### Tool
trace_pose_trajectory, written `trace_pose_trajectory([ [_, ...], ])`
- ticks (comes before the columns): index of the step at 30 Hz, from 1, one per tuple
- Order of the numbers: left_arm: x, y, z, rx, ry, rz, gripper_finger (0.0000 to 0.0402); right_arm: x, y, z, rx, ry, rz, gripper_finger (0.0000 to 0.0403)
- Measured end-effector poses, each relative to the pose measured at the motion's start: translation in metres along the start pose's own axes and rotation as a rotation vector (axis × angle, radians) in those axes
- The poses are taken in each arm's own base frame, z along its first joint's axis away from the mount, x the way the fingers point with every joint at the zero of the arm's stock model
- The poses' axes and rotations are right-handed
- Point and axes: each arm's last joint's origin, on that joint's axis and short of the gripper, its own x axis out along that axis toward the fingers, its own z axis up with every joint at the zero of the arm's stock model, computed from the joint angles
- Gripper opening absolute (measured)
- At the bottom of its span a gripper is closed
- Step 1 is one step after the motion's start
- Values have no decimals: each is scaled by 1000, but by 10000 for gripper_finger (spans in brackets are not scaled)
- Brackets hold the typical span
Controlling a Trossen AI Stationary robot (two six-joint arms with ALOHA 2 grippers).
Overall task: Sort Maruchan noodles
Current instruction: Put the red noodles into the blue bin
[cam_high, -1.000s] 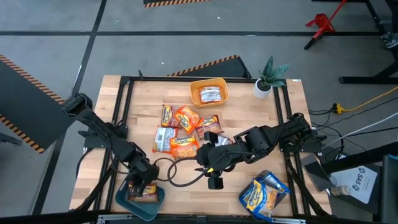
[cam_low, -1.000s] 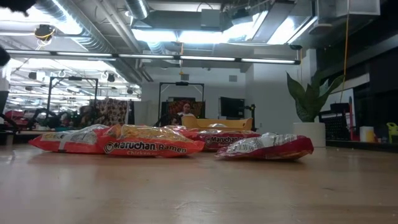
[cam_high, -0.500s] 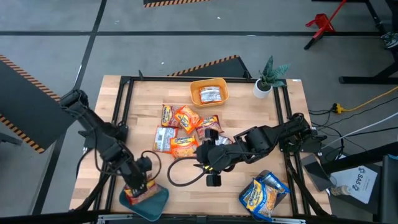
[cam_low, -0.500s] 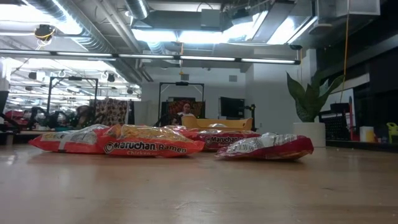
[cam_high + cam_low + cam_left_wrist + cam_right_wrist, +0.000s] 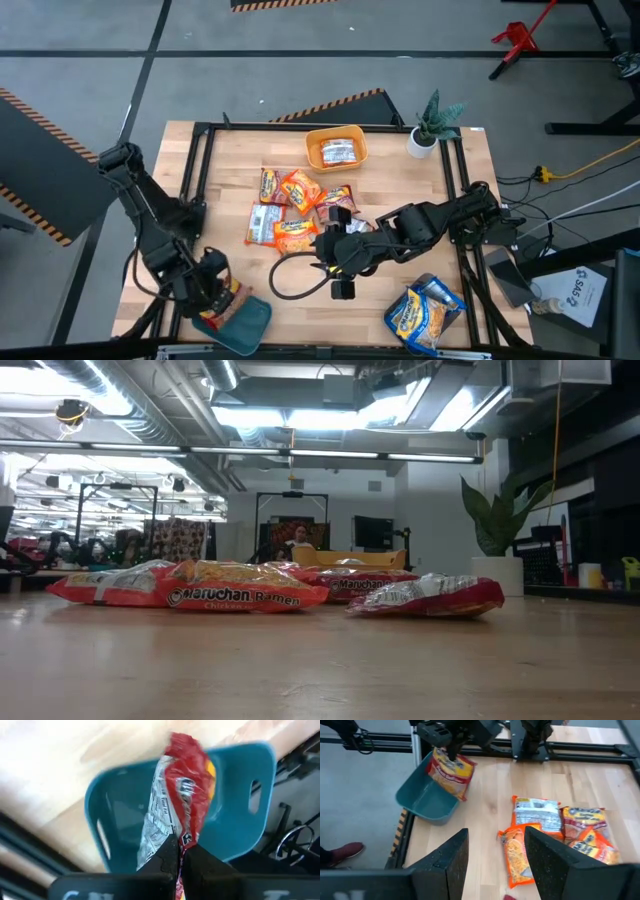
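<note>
**Ana:** Red and silver plastic, dangling by one edge. The left gripper (image 5: 179, 862) has its fingers (image 5: 162, 857) pressed together on the rim of a red packet (image 5: 180, 805), so it hangs limp over the teal bin (image 5: 240, 795) at the bench's near left corner.

**Ben:** Why hold it by the edge?

**Ana:** My guess is that a flat glossy packet lying in the bin gives only an edge to pinch. Hanging like that, it should drop straight into the bin once the fingers part.

**Ben:** And the right arm?

**Ana:** The right gripper (image 5: 492, 855) hovers high near the bench's middle, to one side of the loose packets (image 5: 295, 212), its fingers (image 5: 451, 860) spread and gripping nothing. It looks poised for the next pick, clear of the left arm.

**Ben:** Where do the rest of the noodles sit?

**Ana:** Orange and red-silver ones are heaped mid-bench. One silvery packet (image 5: 339, 151) lies in the orange bin (image 5: 318, 137) at the far edge, beside a potted plant (image 5: 432, 122). Blue packets (image 5: 415, 312) are in a grey bin (image 5: 452, 298) at the near right corner. So each colour seems to have its own bin, and most of the pile is unsorted.
</note>
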Motion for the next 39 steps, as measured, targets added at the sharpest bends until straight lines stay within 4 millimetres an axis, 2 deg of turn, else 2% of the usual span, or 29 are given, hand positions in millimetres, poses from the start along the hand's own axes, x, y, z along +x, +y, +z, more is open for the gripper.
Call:
trace_pose_trajectory([
  [9, -2, 8, -17, -81, 52, 24, 0, 0, 0, 0, -19, -3, -13, 176],
  [19, -2, 11, -20, -120, 108, 72, 0, 6, 3, 1, -14, -15, 23, 176],
  [26, -2, 7, -22, -158, 129, 42, 0, 42, 6, 3, 6, -73, 65, 176],
  [31, -2, 10, -20, -157, 125, 78, 0, 71, 4, 3, 10, -92, 211, 176],
  [36, -2, 12, -19, -156, 113, 98, 0, 113, 5, -3, -14, -85, 304, 176],
  [39, -2, 14, -17, -155, 96, 116, 0, 144, 7, -15, -9, -46, 287, 176],
])
